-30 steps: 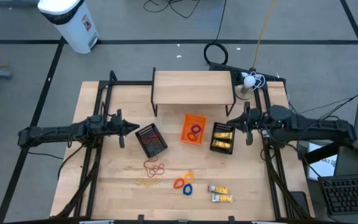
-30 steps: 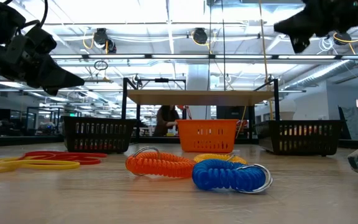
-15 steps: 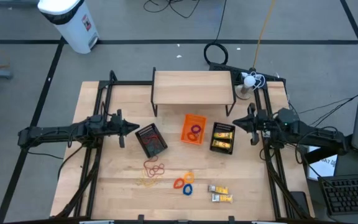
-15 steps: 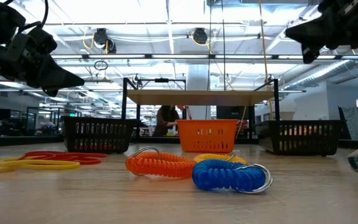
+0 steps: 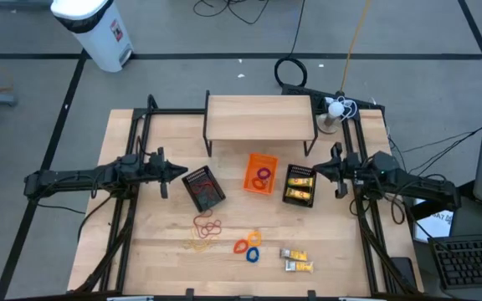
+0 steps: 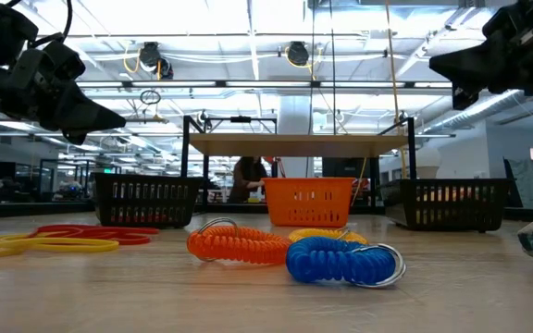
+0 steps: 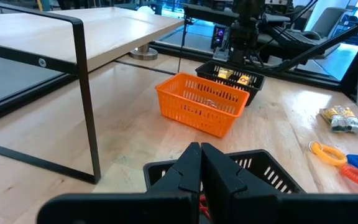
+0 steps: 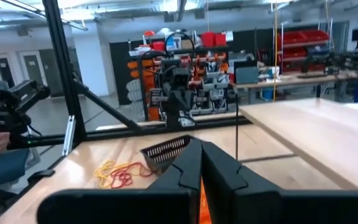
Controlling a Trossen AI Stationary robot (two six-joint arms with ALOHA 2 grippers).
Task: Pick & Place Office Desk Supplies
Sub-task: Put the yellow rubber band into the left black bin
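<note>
Red, tan and yellow rubber bands [image 5: 206, 230] lie on the near-left part of the table. Orange, blue and yellow coiled rings [image 5: 248, 245] lie beside them, and two yellow-and-white packets [image 5: 295, 260] lie further right. More rings sit in the orange bin [image 5: 260, 173], and more packets in the right black mesh bin [image 5: 299, 185]. My left gripper [image 5: 182, 174] hovers shut, just left of the left black mesh bin [image 5: 204, 189]. My right gripper [image 5: 315, 170] hovers shut, just right of the right mesh bin. Neither holds anything.
A wooden shelf on a black frame [image 5: 260, 117] stands at the far middle of the table, behind the three bins. Black rails [image 5: 124, 209] run along the table's left and right sides. Bare wood lies between the bins and the loose items.
My right arm has drawn back a little toward the table's right edge and sunk slightly, its gripper staying shut beside the right mesh bin. The left arm and all items have kept still.
</note>
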